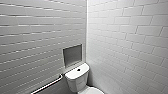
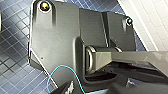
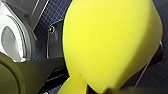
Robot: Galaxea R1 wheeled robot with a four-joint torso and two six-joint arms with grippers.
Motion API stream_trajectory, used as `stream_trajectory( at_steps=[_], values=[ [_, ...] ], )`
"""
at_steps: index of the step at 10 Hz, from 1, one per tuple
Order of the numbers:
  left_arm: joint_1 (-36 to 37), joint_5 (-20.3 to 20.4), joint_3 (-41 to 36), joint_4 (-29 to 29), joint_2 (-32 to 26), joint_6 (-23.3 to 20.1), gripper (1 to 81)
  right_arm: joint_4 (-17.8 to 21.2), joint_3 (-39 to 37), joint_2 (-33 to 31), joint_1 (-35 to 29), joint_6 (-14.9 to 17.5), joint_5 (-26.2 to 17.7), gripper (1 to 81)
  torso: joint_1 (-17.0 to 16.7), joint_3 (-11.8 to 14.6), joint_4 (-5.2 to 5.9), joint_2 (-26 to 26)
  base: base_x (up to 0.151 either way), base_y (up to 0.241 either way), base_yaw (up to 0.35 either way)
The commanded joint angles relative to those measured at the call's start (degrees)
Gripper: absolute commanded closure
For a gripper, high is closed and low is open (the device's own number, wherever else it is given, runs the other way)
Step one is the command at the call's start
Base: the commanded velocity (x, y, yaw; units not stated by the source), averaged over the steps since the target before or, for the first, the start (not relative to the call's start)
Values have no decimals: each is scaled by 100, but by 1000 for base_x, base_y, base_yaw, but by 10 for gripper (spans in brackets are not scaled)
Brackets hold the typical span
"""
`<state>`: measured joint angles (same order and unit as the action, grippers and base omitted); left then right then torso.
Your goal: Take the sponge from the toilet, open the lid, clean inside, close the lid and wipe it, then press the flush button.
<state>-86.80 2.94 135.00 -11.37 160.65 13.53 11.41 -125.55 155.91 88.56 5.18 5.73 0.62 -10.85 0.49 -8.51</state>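
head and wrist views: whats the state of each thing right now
sponge: in the air over the floor, held by the right arm
toilet: seems open, the ring and the hollow of the bowl show in the right wrist view
flush button: untouched, nothing on it

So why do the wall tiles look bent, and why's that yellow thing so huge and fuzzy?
Head view: the wide-angle lens bows the tile lines, and glare streaks the left wall. Right wrist view: the sponge sits so close to the camera that it looms large and soft-edged.
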Motion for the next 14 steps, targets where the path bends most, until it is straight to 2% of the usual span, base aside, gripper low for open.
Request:
stream_trajectory(
  at_steps=[1, 14],
  values=[
    [229, -276, -78, 48, -67, -8, 10, 63, 76, -83, -220, -8, -362, 811, 2, 0, 0, 0, 88, 0, 0],
    [229, -267, -79, 48, -67, 0, 10, 54, 41, -66, -202, -17, -353, 811, 0, 0, 0, 0, 96, 0, 0]
  ],
)
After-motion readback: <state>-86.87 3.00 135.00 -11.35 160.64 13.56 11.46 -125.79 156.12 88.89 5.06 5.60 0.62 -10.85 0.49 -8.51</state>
